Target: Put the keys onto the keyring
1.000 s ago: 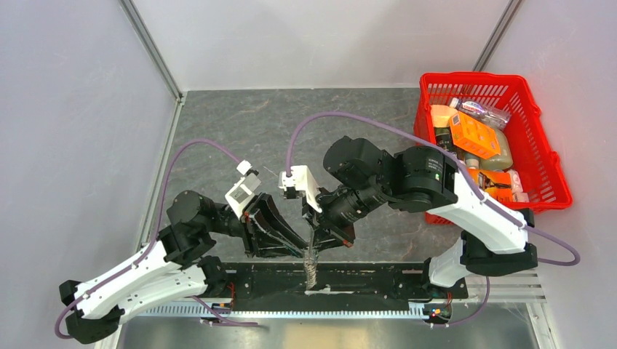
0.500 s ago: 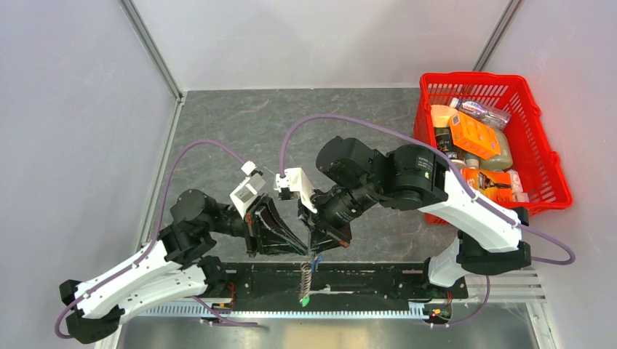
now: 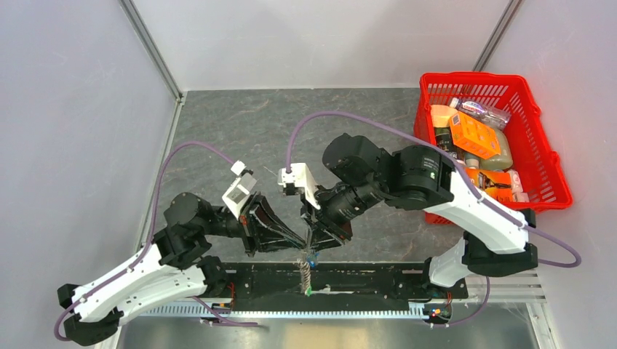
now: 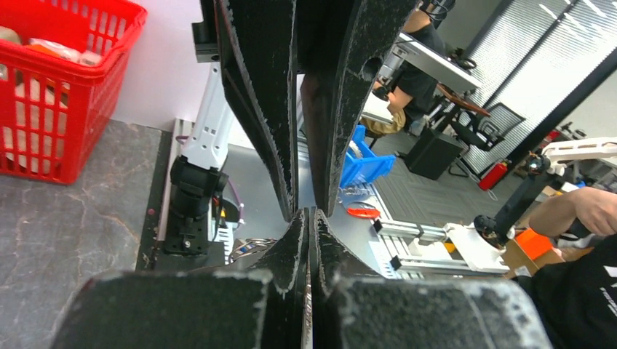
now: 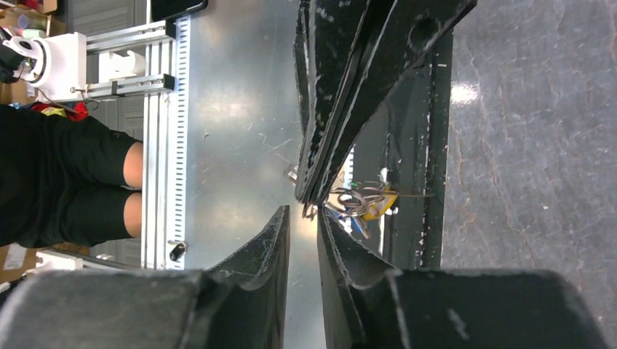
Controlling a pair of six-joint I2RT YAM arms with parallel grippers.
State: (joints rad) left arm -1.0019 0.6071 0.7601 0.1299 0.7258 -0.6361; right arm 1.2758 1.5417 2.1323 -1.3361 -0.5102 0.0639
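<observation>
Left claw [image 4: 309, 214]: scuffed matte-black fingers pressed together, pinching the keyring [image 5: 355, 193], a silver wire loop. I log yellow- and blue-capped keys [image 5: 383, 204] bunched against it, half hidden. Right claw [image 5: 302, 215]: slightly parted, empty. Beyond: red lattice basket [image 3: 435, 86].

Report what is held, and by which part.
Left gripper pinches the keyring at its loop end, chain hanging below. Right gripper is open, holding nothing.

Found no passage between left fingers [image 3: 280, 235] and right fingers [image 3: 325, 233], met tip to tip. Noted only a narrow slot inside the right pair, none inside the left. Saw keyring [image 3: 306, 273] dangling just below the tips, above the black rail [image 3: 378, 280]. Found bare counter [image 3: 240, 123] beyond the fingers, red basket [image 3: 473, 75] well to their right.
</observation>
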